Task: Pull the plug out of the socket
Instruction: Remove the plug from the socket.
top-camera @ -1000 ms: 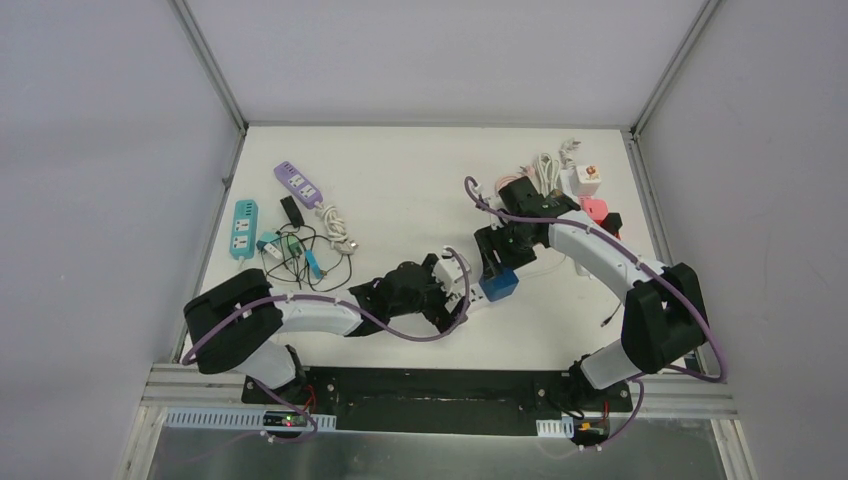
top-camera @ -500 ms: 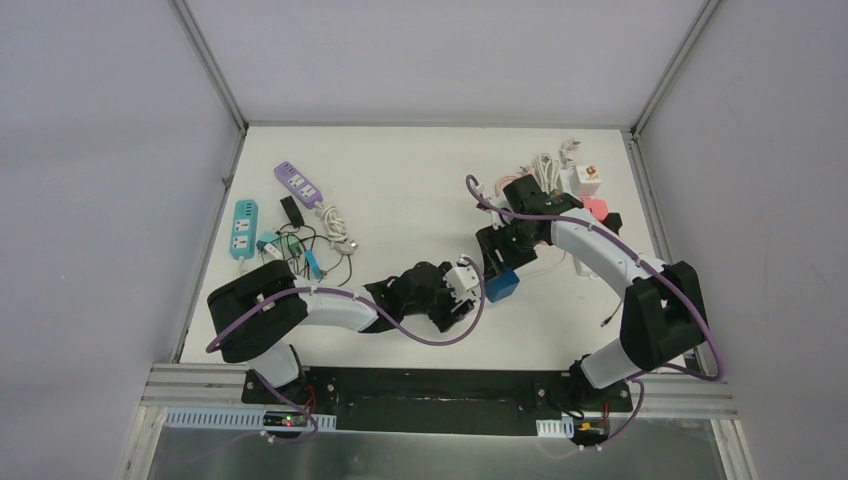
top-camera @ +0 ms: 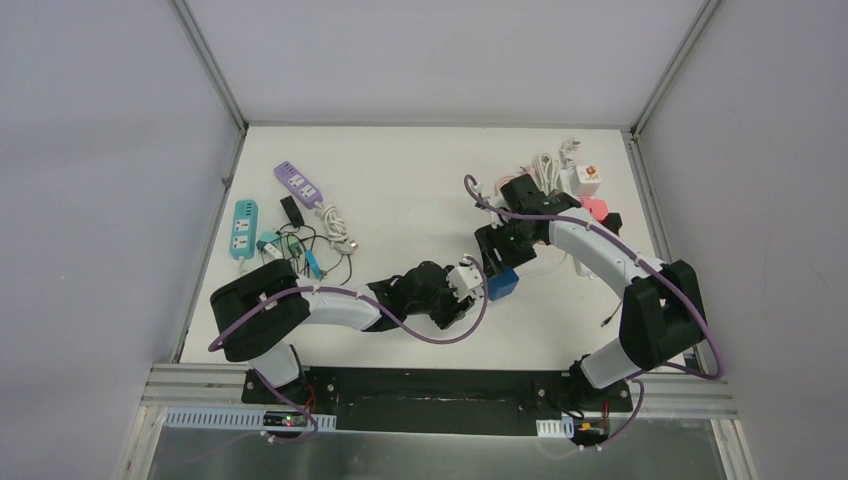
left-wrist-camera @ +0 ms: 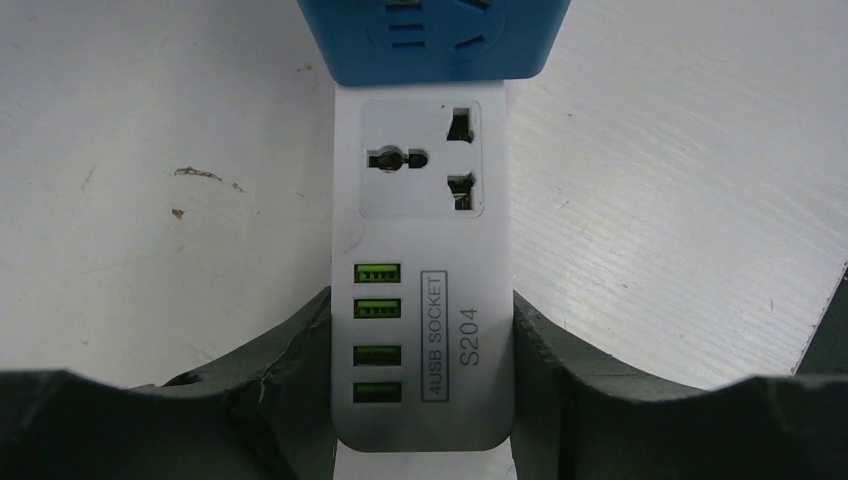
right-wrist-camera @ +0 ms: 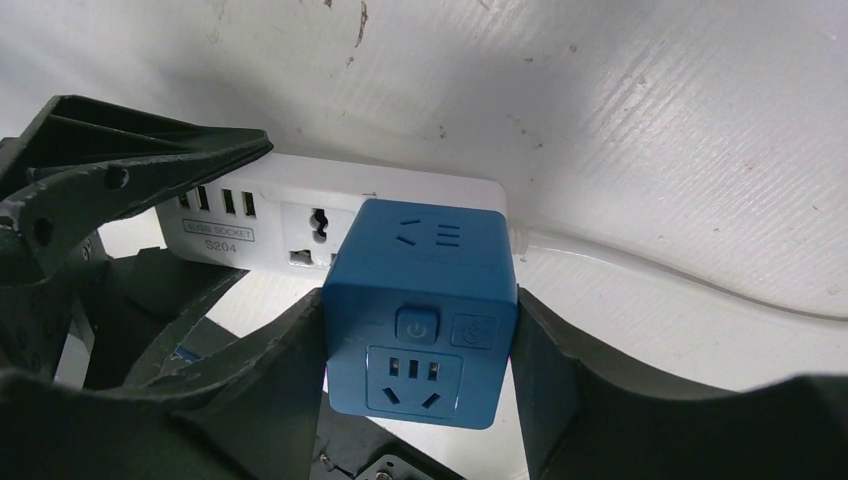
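Overhead, the blue plug (top-camera: 505,287) sits in the white power strip (top-camera: 463,276) near the middle of the table (top-camera: 400,170). Left wrist view: the left gripper (left-wrist-camera: 420,335) clamps the strip's USB end. Right wrist view: the right gripper (right-wrist-camera: 420,345) squeezes the plug's two sides.

At the left of the frame you see a purple power strip (top-camera: 297,183), a teal power strip (top-camera: 243,229) below it and a tangle of dark cables (top-camera: 300,255) just beside that. At the counter's (top-camera: 400,180) upper right, a white cube adapter (top-camera: 586,178) sits near a pink item (top-camera: 594,208).
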Available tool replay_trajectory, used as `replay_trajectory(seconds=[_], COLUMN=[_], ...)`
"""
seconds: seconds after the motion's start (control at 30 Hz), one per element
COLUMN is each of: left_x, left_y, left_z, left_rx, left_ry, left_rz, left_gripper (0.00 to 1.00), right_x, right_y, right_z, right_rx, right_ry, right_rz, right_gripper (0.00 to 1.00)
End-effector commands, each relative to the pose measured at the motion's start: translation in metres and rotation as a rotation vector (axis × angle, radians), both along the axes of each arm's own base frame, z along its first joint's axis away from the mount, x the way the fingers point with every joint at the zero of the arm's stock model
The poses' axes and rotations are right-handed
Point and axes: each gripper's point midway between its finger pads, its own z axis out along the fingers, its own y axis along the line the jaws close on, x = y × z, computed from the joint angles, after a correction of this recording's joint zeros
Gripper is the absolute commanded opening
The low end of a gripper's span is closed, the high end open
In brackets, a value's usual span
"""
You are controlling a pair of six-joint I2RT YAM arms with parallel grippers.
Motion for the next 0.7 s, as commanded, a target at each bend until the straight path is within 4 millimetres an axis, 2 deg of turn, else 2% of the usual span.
replay_trajectory(seconds=[0.0,0.13,0.2,0.5,0.67], left_x=[0.007,0.007,0.006,0.003,0.002], left_y=[-0.013,-0.014,-0.012,-0.003,-0.009], left_z=[0.013,0.01,0.008,-0.001,0.002], left_rx=[-0.033,-0.024,-0.02,-0.016,-0.018], left_ry=[-0.002,0.009,0.014,0.029,0.039], left_rz=[0.024,0.021,0.025,0.043,0.025], left_gripper=[0.0,0.0,0.0,0.0,0.0], right_x=[0.005,-0.006,-0.007,0.004,0.003], right_y=[0.023,0.037,0.037,-0.003,-0.001], right_z=[0.017,0.023,0.026,0.024,0.023], right_rx=[0.038,0.096,0.1,0.16,0.156], right_ry=[-0.055,-0.023,-0.026,0.007,-0.009], right_rz=[0.02,0.065,0.077,-0.005,-0.008], right_gripper=[0.0,0.0,0.0,0.0,0.0])
